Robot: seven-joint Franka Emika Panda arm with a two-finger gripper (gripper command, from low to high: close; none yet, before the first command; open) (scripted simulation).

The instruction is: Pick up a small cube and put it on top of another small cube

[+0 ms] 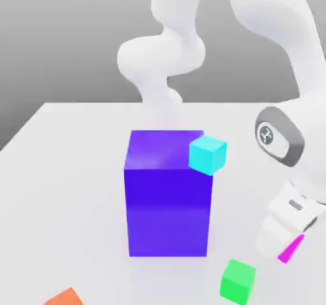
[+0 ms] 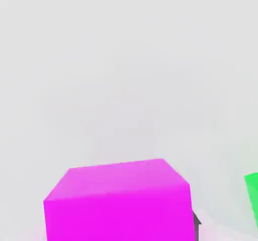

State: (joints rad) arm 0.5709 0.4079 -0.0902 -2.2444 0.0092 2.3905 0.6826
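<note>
At the exterior view's lower right, the white hand [image 1: 290, 243] is clamped on the small bright magenta-pink cube [image 2: 121, 199]. The grasp looks done; carrying and setting it atop the nearby small green cube [image 1: 239, 281] remains.

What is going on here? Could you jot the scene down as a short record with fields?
Surface: white table
Arm: white robot arm, reaching down at the exterior view's right
Pincer: pincer shut on the magenta cube
Magenta cube: magenta cube, large and close in the hand view
Green cube: green cube, on the table close by the pincer
Cyan cube: cyan cube, by the top corner of the big block
Big block: tall blue-purple block, mid table
Orange object: orange object, at the near edge
</note>
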